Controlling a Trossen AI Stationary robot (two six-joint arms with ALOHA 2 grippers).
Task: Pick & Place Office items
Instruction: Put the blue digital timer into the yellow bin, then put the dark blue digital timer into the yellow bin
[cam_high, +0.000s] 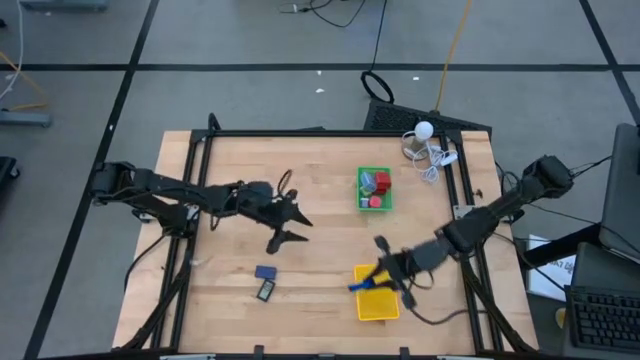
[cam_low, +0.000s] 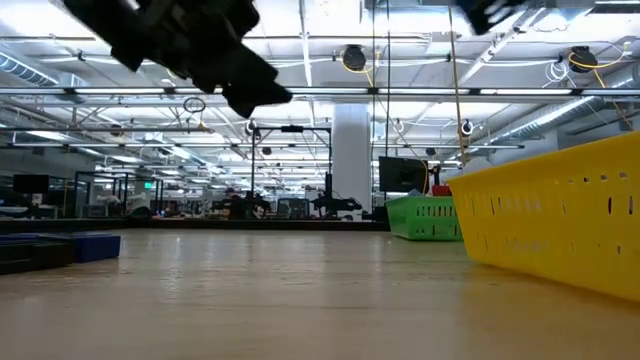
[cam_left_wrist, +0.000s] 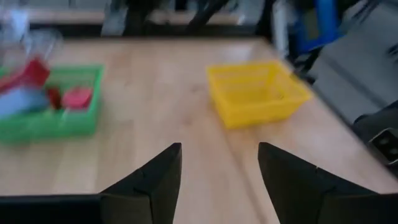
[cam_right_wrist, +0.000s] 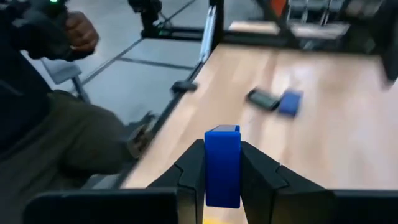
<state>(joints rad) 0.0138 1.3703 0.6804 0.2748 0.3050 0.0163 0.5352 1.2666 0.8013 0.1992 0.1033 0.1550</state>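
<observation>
My right gripper is shut on a blue rectangular piece at the left rim of the yellow tray. My left gripper is open over bare table at mid-left, touching nothing; its wrist view shows the fingers apart. A blue piece and a dark piece lie flat on the table near the front, also seen as the blue piece and dark piece. The green tray holds red and light blue pieces. My right gripper pinches the blue piece between its two fingers, one on each broad side. The piece's end sticks out past the fingertips. The fingers reach in from the table's right. The piece is lifted clear, by the yellow tray's left rim.
A white round thing with cables lies at the table's far right corner. A person stands off the table's near left side. The yellow tray fills the low view's right; the green tray stands beyond it. Bare wood lies between the trays and the left arm.
</observation>
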